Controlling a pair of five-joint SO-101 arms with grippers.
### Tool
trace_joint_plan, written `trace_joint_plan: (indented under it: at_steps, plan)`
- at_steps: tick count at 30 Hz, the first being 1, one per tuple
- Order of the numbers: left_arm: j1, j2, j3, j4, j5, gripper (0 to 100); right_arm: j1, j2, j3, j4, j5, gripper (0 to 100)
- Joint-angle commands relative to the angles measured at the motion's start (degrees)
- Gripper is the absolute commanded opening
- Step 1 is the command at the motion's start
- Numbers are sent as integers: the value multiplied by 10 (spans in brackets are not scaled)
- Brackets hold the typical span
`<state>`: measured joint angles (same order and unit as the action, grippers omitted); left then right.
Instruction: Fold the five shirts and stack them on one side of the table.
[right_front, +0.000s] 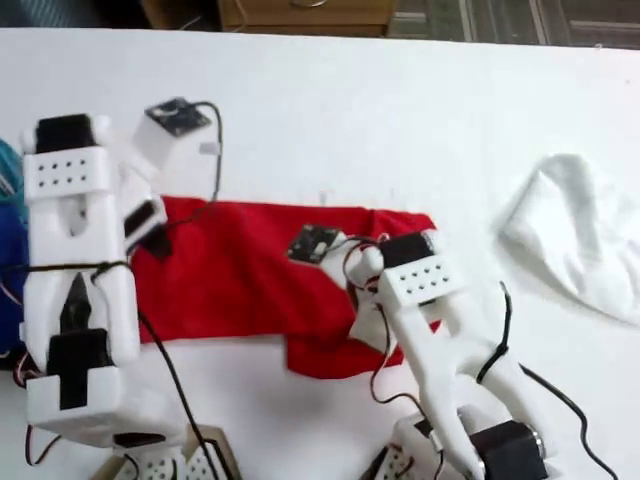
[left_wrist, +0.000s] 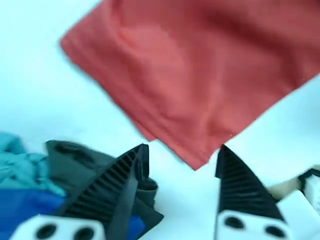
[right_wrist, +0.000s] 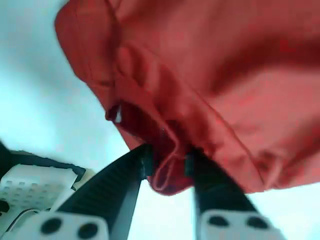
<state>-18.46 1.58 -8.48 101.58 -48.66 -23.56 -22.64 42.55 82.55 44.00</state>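
Observation:
A red shirt (right_front: 250, 275) lies spread across the middle of the table, partly folded, with a flap hanging toward the front edge. My right gripper (right_wrist: 168, 156) is shut on a bunched fold of the red shirt (right_wrist: 210, 85) at its front edge, and it sits low over that edge (right_front: 362, 315) in the high view. My left gripper (left_wrist: 182, 152) is open, its fingertips just short of a corner of the red shirt (left_wrist: 195, 75); in the high view it hangs at the shirt's left end (right_front: 146, 222). A crumpled white shirt (right_front: 580, 235) lies at the right.
A pile of teal, blue and dark grey cloth (left_wrist: 30, 175) sits beside the left arm at the table's left edge (right_front: 8, 250). The white table (right_front: 400, 120) is bare behind the red shirt. Cables trail from both arms.

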Motion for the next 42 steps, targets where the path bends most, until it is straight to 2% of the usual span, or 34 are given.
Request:
trace_joint_plan:
  at_steps: [1, 3, 7, 11, 14, 20, 27, 33, 42]
  plan:
    - [-12, -25, -42, 3, 4, 248, -19, -22, -4, 23, 5, 241]
    - [-12, -25, -48, -12, 49, 248, -18, -22, -23, 42, 5, 248]
    - [-21, -25, -48, -105, 182, 248, 0, -22, -99, 90, 5, 248]
    - [-22, 14, -51, -122, 326, 249, 73, -18, -225, 130, 6, 248]
    - [-25, 84, -51, -123, 394, 249, 131, -15, -295, 117, 35, 248]
    - [-31, 222, -53, -55, 425, 248, 203, 4, -312, 58, 62, 247]
    - [-84, 258, -120, 1, 486, 248, 224, 80, -355, 68, 60, 247]
    - [-90, 258, -53, -8, 485, 217, 223, 138, -455, 113, 59, 247]
    - [-69, 258, 76, -117, 474, 211, 223, 175, -539, 143, 59, 247]
